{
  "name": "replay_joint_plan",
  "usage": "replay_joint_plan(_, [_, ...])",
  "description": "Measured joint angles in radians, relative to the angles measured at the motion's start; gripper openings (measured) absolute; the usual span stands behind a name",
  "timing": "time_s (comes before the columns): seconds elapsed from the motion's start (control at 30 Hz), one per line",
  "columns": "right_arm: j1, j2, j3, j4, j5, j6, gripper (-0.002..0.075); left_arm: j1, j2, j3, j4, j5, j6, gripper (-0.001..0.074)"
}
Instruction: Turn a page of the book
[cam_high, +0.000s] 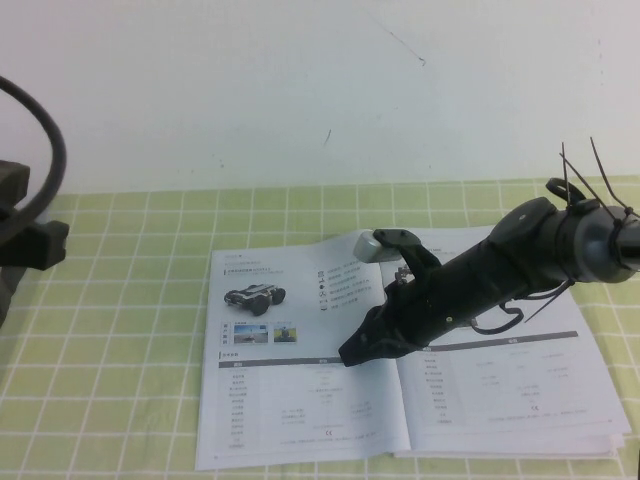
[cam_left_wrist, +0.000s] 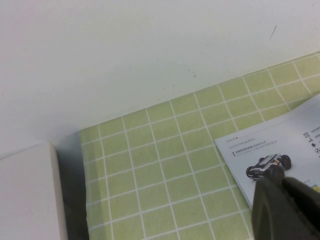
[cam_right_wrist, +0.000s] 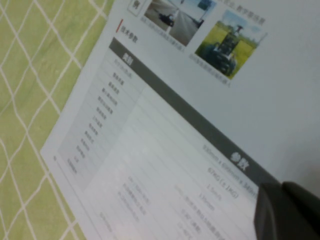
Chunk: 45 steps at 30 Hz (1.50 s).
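Right gripper (cam_high: 352, 352) is reaching over the open book (cam_high: 300, 360), near its spine

The book is lying flat on the green checked surface (cam_high: 120, 330); fingers look closed and empty, so next it is leaving the open book and drawing back. Print is too small to read. Left gripper (cam_left_wrist: 280, 200) is parked off the book's left, fingers closed and empty

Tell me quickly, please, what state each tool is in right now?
Left tool: parked at the table's left edge by the book; closed and empty.
Right tool: over the book's middle; closed and empty.
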Motion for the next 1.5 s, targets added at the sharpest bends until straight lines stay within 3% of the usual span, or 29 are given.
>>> replay_joint_plan(0.43, [-0.02, -0.022, 0.012, 0.102, 0.07, -0.115, -0.0003, 0.0, 0.0, 0.0, -0.019, 0.0, 0.002, -0.0004])
replay_joint_plan(0.93, [-0.018, -0.359, 0.021, -0.018, 0.083, -0.127, -0.0003, 0.0, -0.002, 0.0, -0.042, -0.037, 0.002, -0.0004])
replay_joint_plan(1.2, [-0.018, -0.681, 0.081, -0.05, -0.018, -0.152, -0.0003, 0.0, -0.125, 0.014, 0.047, -0.041, -0.044, -0.0004])
replay_joint_plan(1.5, [-0.018, -1.156, 0.398, 0.041, -0.214, -0.248, -0.0003, 0.0, -0.417, 0.187, 0.082, -0.003, -0.143, -0.0004])
